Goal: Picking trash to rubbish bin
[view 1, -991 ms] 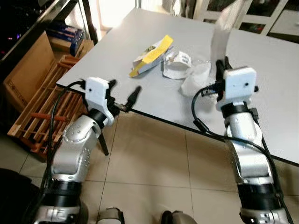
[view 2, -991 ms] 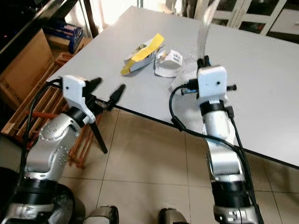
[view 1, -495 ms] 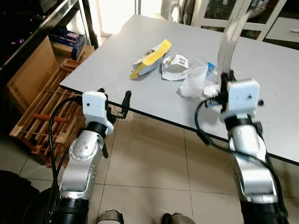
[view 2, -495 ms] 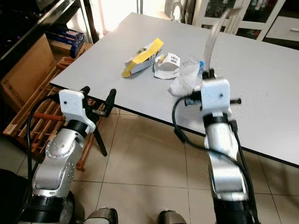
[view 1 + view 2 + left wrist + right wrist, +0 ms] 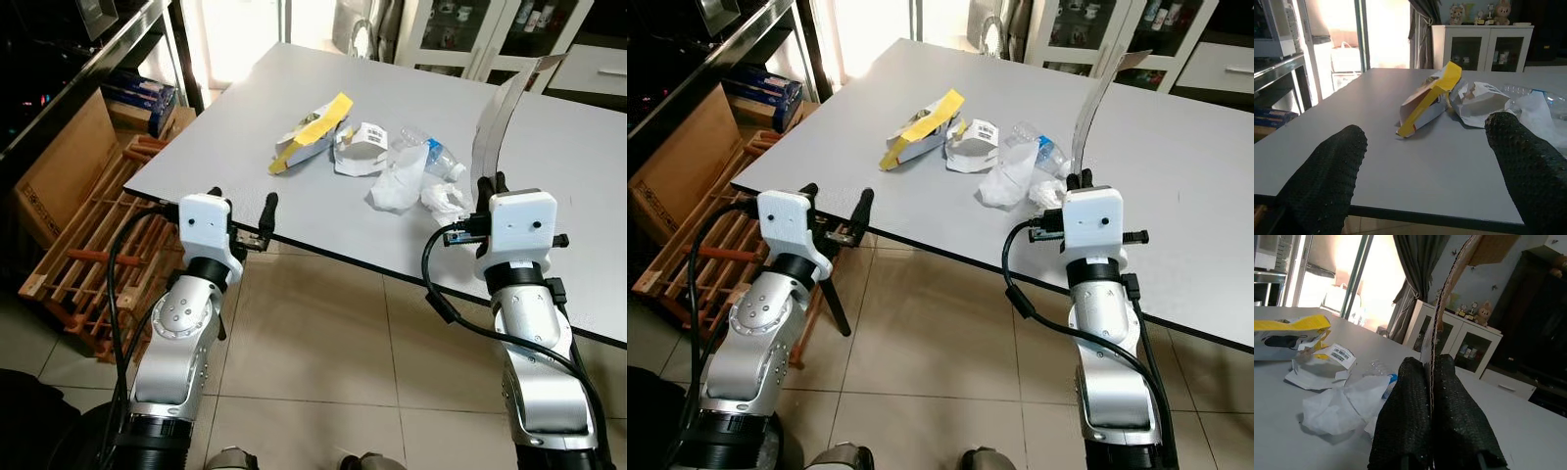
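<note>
1. My right gripper (image 5: 1432,396) is clenched on a long cardboard strip (image 5: 493,122); the strip sits pinched between my two black fingers (image 5: 1405,416) and rises upright above them, bending at its top end.
2. The right gripper is at the near edge of the grey table (image 5: 245,117), just beside the pile of trash.
3. My left gripper (image 5: 1425,161) is spread wide with nothing in it. It is level with the table's near edge, at the corner on my left, and points across the tabletop toward the trash.
4. Trash on the table, from my left to my right: a flattened white and yellow carton (image 5: 312,130); a torn white paper box with a barcode label (image 5: 361,149), just beside the carton; a crushed clear plastic bottle with a blue label (image 5: 431,157); and crumpled white paper (image 5: 397,184) lying against the bottle on its near side.
5. The trash sits well in from the table edge, between my two arms and nearer my right one.
6. Beyond the table corner on my left are a wooden rack (image 5: 88,255) on the tiled floor (image 5: 333,333) and a cardboard box (image 5: 54,166) under a dark shelf.
7. White cabinets (image 5: 460,29) with glass doors stand behind the table.
</note>
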`<state>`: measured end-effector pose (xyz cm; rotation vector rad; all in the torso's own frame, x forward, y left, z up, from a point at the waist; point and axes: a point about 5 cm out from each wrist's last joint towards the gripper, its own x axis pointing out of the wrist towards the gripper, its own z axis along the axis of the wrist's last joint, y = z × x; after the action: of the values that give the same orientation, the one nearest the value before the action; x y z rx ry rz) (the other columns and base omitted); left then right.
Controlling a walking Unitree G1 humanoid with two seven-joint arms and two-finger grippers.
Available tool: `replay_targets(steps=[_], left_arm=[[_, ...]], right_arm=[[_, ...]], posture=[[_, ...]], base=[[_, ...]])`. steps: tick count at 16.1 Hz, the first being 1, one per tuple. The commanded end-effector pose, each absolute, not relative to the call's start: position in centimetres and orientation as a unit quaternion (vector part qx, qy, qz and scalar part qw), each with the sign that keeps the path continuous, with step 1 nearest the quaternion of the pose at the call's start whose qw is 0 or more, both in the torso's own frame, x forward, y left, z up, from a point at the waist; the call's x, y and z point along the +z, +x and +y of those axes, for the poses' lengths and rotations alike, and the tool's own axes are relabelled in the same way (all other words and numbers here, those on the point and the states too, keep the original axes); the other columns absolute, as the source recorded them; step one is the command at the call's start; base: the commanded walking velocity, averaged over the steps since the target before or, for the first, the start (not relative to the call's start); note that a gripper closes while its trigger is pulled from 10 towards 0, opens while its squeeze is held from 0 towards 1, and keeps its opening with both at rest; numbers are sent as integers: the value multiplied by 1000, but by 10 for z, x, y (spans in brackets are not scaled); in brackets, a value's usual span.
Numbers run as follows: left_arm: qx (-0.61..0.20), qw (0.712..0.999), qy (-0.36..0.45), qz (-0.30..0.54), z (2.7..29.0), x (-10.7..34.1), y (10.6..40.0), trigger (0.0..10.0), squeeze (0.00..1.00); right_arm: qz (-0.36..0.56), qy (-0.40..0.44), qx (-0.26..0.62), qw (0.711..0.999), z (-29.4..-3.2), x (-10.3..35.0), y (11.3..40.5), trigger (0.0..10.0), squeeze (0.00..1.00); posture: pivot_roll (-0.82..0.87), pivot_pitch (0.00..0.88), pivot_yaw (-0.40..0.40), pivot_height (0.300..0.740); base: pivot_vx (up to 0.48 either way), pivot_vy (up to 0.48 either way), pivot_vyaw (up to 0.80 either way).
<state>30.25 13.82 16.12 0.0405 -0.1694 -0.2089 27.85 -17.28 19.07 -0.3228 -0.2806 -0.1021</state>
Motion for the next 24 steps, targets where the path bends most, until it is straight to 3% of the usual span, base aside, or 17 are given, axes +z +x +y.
replay_targets(steps=[1,12,20,24], left_arm=[[-102,992,24,-76,136,159,302,10000,0],[-120,991,25,-61,132,156,300,10000,0],[-133,990,8,-41,135,151,300,10000,0],[-141,989,10,-37,135,150,301,10000,0]], right_arm=[[-144,-159,-57,975,-174,196,279,10000,0],[-137,-143,-51,979,-167,194,281,10000,0],[-137,-145,-51,979,-166,194,284,10000,0],[-140,-144,-47,978,-163,195,286,10000,0]], posture=[[24,74,-32,740],[25,80,-23,740],[30,84,-22,740],[33,82,-20,740]], base=[[-296,0,0],[-306,0,0],[0,0,0],[0,464,0]])
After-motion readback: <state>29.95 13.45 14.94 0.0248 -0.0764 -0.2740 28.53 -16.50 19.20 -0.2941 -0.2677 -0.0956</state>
